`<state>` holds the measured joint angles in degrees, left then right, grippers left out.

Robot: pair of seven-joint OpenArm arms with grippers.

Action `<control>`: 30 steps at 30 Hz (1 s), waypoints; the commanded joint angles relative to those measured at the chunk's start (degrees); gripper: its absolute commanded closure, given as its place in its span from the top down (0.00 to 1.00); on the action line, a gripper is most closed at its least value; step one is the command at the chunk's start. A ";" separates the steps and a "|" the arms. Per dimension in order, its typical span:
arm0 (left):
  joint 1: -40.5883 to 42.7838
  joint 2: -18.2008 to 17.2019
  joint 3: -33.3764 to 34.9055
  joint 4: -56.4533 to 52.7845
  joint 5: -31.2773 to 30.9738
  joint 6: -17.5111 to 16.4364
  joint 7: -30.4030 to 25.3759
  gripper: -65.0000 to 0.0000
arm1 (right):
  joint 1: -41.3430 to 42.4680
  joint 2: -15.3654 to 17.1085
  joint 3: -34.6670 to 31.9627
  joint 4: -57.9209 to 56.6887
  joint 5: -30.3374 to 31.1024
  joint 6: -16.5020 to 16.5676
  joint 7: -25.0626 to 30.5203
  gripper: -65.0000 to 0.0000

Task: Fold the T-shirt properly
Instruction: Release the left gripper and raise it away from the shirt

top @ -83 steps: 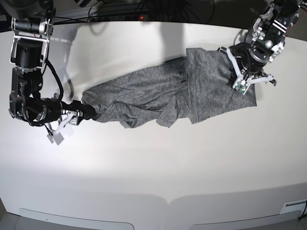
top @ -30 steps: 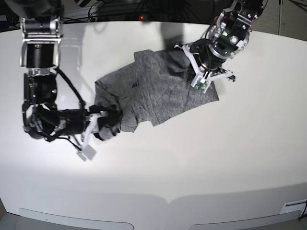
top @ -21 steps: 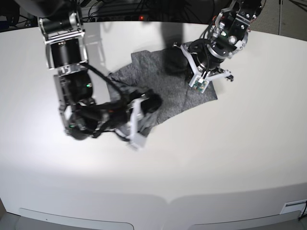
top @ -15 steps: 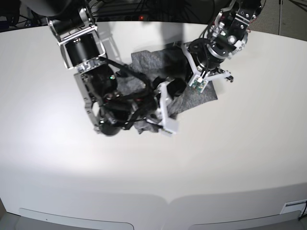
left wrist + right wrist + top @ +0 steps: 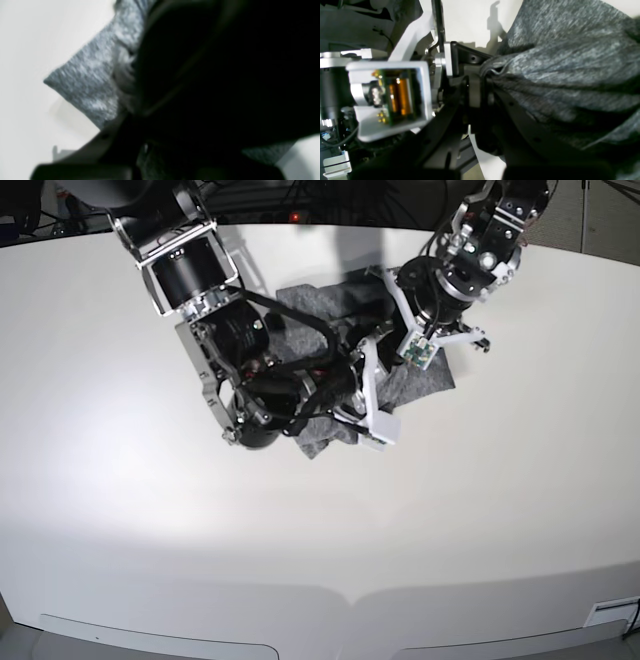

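The T-shirt point(image 5: 420, 385) is lying bunched in the upper middle of the base view, on the white table point(image 5: 500, 510), mostly buried under the two arms that are meeting over it. The right gripper point(image 5: 360, 380), on the arm reaching in from the upper left of that frame, is pinching a gathered hem of grey knit; in its own wrist view the cloth point(image 5: 557, 62) is fanning out from the closed jaws at centre frame toward the right, pulled taut, which suggests it is carrying that end across to double the garment over.

The left gripper point(image 5: 432, 330), near the top right of centre, is closed and pressing down at the far edge, probably anchoring that side so the fabric is not sliding while the other end is coming over. Its wrist view is mostly dark and blurred, with only a grey corner point(image 5: 82, 82) showing at left, so I cannot be sure whether it is actually gripping cloth or only resting on it.
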<state>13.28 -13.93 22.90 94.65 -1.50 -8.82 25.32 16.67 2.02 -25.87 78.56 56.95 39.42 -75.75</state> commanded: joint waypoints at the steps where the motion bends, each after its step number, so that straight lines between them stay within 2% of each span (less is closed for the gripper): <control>1: -1.60 0.37 -0.07 2.54 0.02 0.24 -1.40 0.00 | 0.61 -1.36 -0.24 2.21 5.42 0.58 -0.63 0.00; 8: -1.73 0.11 -0.48 11.98 1.31 0.66 1.99 0.00 | 0.61 -1.38 4.50 9.16 1.84 0.58 -0.55 0.00; 13: -1.70 0.07 -0.48 12.15 3.67 0.96 4.37 0.00 | 0.61 -1.38 7.91 10.64 1.79 0.58 -0.42 0.00; 17: -1.73 -1.09 -0.48 12.15 3.63 3.67 4.63 0.00 | 0.61 -1.40 9.90 10.84 2.27 0.58 -0.37 0.00; 24: -1.70 -1.53 -0.55 11.30 3.52 3.67 4.55 0.00 | 0.59 -1.38 10.93 10.84 4.83 0.58 -0.42 0.00; 26: -1.68 -1.51 -1.81 11.08 3.61 3.76 4.70 0.00 | 0.59 -1.38 10.93 10.84 4.81 0.58 -0.42 0.00; 30: -0.35 -1.51 -8.15 11.08 3.39 6.08 5.11 0.00 | 0.59 -1.38 10.91 10.84 4.81 0.58 -0.44 0.00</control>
<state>13.04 -15.20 14.66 104.84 1.89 -3.01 31.68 15.84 0.93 -15.05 88.25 60.12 39.55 -77.06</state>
